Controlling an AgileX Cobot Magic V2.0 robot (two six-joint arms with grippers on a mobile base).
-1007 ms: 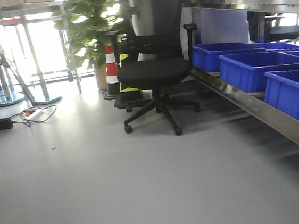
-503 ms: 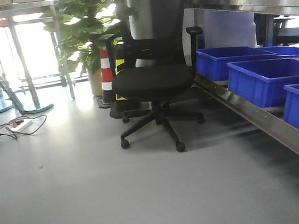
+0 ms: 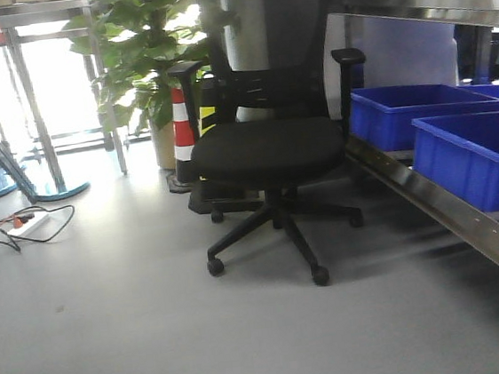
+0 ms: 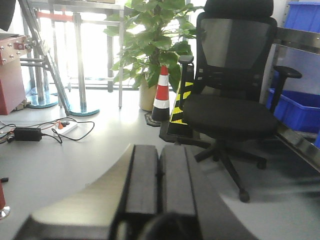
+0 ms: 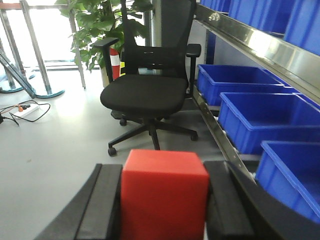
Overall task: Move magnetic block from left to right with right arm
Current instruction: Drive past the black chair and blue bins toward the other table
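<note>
A: Start at the left. What is the left gripper (image 4: 160,154) doing?

B: Carrying nothing: its two flat black pads (image 4: 145,175) lie pressed together, no gap between them. Beyond it a white power strip (image 4: 67,125) lies on the smooth grey floor (image 3: 158,339).

A: And in the middle?

B: A leafy potted plant (image 3: 142,55), a red-and-white traffic cone (image 3: 182,114), and a black, mesh-backed, wheeled office chair (image 3: 267,140).

A: Where is the magnetic block (image 5: 164,200)?

B: In the right gripper (image 5: 164,169), clamped between its matte black fingers (image 5: 106,200). It is bright red, cube-shaped, smooth-faced, sharp-edged. Flat opposite faces suit a squeeze from both sides, I judge, which is why it sits square.

A: Further right?

B: Glossy blue plastic bins (image 5: 250,127) under a polished steel shelf rail (image 5: 260,42). No drop-off spot shows, so I cannot tell where the block goes down.
</note>
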